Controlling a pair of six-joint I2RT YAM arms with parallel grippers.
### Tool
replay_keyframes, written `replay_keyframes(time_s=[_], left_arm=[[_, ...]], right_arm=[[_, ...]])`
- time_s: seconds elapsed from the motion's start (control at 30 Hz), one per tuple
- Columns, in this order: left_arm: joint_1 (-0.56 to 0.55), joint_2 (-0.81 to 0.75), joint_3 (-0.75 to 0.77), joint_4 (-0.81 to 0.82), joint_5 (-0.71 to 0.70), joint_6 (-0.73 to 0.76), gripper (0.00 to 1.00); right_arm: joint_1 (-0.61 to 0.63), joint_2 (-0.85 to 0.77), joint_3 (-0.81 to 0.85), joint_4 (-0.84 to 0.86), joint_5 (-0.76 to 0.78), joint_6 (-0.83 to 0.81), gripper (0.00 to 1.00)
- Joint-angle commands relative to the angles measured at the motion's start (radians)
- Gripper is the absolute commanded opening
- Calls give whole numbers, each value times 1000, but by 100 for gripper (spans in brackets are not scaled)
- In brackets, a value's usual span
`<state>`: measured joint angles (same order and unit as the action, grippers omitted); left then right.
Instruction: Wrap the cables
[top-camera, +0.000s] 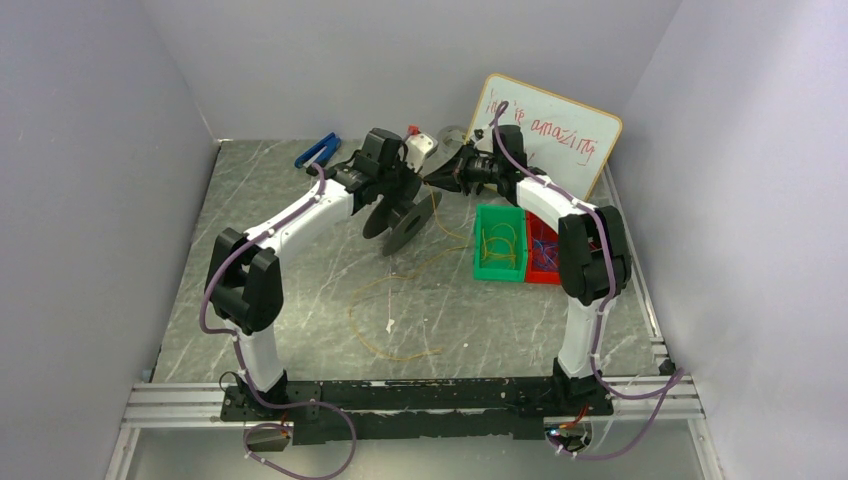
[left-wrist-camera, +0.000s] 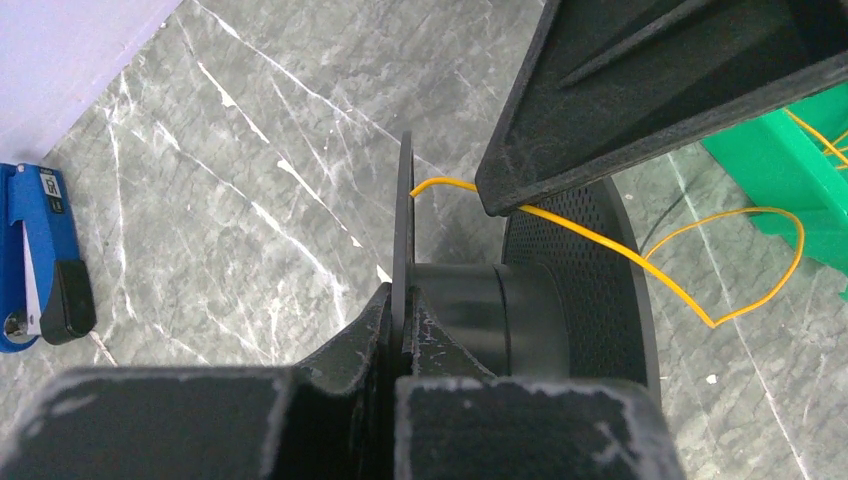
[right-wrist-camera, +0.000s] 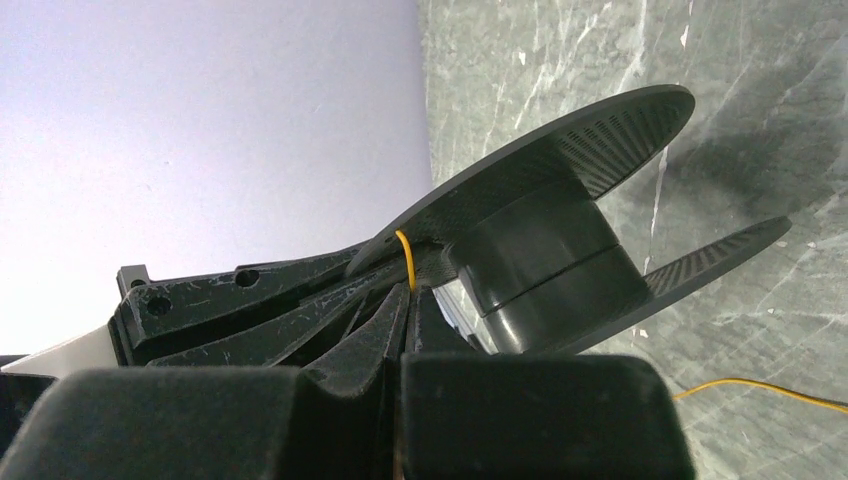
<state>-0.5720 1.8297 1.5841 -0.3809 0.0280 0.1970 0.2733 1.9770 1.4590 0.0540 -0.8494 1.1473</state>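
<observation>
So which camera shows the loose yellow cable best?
Top external: the cable lies in loose loops across the table. Left wrist shows only a stretch leaving the spool; right wrist shows a short bit at the spool's flange and another stretch on the table.

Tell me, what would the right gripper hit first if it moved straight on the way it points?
Most likely the black spool. The right gripper, shut on the yellow cable, points at the rim of its flange, just ahead; the exact gap is unclear.

A thin yellowish-tan cable (right-wrist-camera: 404, 258) vanishes between the right gripper's (right-wrist-camera: 405, 300) pressed black fingers, its end hidden. In the left wrist view, the frame edges crop a flat blue hand tool (left-wrist-camera: 35, 255) and a green plastic bin (left-wrist-camera: 790, 165). The left gripper (left-wrist-camera: 402, 310) covers part of a black plastic spool (left-wrist-camera: 590, 290).
</observation>
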Motion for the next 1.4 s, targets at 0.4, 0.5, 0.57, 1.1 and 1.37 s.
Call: replay_keyframes(time_s=[0.4, 0.5, 0.57, 1.1, 1.37], left_arm=[[-10, -6, 22, -33, 13, -34, 3], [-10, -4, 25, -35, 13, -33, 3], [-9, -2, 28, -36, 11, -35, 2], [13, 6, 25, -26, 48, -77, 2], [13, 6, 27, -33, 60, -62, 3]], right_arm=[[31, -22, 69, -13, -1, -54, 0], [31, -20, 69, -19, 0, -60, 0], [32, -23, 69, -32, 5, -71, 0], [26, -69, 25, -15, 7, -97, 0], [17, -51, -14, 82, -20, 0, 0]])
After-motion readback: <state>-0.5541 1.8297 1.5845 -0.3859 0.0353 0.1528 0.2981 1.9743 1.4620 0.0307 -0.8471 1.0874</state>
